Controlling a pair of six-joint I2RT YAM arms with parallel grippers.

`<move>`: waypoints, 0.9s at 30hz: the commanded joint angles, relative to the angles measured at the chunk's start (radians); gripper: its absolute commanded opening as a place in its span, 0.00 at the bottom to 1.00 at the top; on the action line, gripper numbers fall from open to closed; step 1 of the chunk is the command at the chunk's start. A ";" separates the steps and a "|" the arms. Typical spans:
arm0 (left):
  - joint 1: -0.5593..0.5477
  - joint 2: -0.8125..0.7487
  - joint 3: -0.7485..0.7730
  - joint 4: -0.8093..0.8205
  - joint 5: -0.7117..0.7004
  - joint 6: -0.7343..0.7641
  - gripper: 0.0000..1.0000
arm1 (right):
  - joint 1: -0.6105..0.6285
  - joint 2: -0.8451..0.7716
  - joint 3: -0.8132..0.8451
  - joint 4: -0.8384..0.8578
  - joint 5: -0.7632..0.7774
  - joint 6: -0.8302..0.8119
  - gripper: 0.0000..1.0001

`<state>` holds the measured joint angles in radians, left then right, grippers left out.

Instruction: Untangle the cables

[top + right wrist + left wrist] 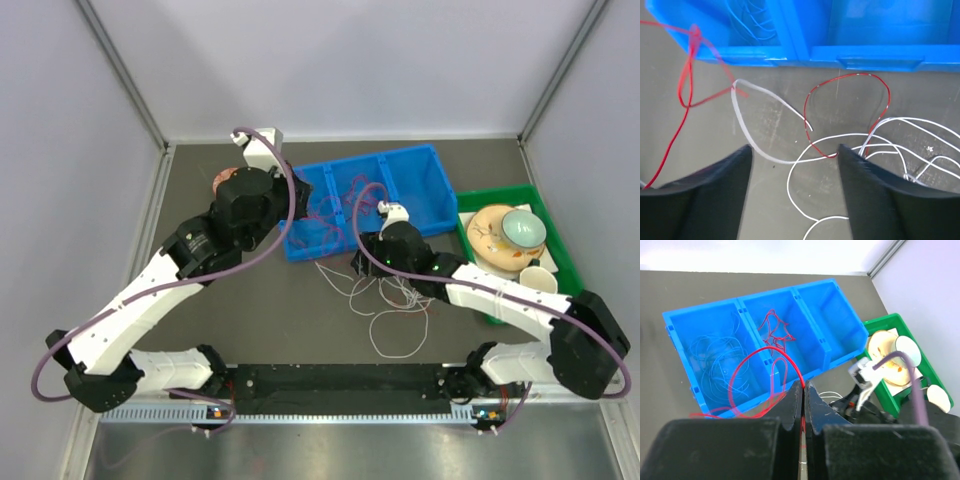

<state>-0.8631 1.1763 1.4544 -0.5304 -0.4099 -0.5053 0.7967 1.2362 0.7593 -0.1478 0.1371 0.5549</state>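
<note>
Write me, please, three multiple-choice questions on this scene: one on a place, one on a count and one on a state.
1. In the left wrist view, which compartment of the blue bin holds the bunched red cables?
A. left
B. middle
C. right

2. How many compartments does the blue bin have?
A. two
B. four
C. three

3. How do the left jaws stand?
A. shut on a red cable
B. wide open
C. shut on a white cable

Answers:
1 B: the red cables lie between the bin's two dividers.
2 C: two dividers split the bin into three.
3 A: the jaws meet, and the red cable runs in between them.
</note>
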 commanded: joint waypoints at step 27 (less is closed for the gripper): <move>-0.004 0.078 0.320 0.335 -0.027 0.166 0.00 | 0.048 0.009 -0.224 0.223 -0.034 0.108 0.60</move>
<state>-0.8639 1.2228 1.7260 -0.3485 -0.4629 -0.3805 0.8352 1.2888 0.5884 0.0055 0.0921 0.5983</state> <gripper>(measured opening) 0.016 0.617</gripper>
